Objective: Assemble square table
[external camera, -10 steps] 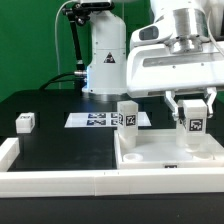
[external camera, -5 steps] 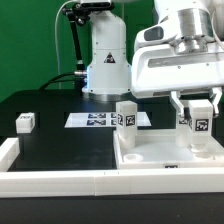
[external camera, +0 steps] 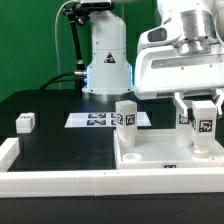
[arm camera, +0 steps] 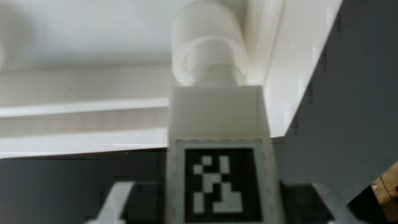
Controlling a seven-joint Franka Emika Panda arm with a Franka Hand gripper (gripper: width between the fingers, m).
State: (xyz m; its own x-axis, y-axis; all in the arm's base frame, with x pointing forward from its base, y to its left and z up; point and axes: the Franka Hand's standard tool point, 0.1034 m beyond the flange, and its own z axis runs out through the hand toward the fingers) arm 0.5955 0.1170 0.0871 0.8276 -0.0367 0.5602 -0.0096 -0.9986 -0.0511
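The white square tabletop lies rim up at the exterior view's right front. One white tagged leg stands upright on its back-left part. My gripper is shut on a second tagged leg and holds it upright over the tabletop's right side, its lower end at or just above the panel. In the wrist view this leg runs out from between my fingers toward the tabletop's rim. A third small tagged leg lies on the black table at the exterior view's left. The fourth leg stands upright on the tabletop's back-right part, behind the held leg.
The marker board lies flat behind the back-left standing leg. A long white L-shaped rail runs along the table's front and left edges. The arm's white base stands at the back.
My gripper has moved toward the exterior view's right with the leg in it, from about the panel's middle-right to its right side. The other parts have not moved.
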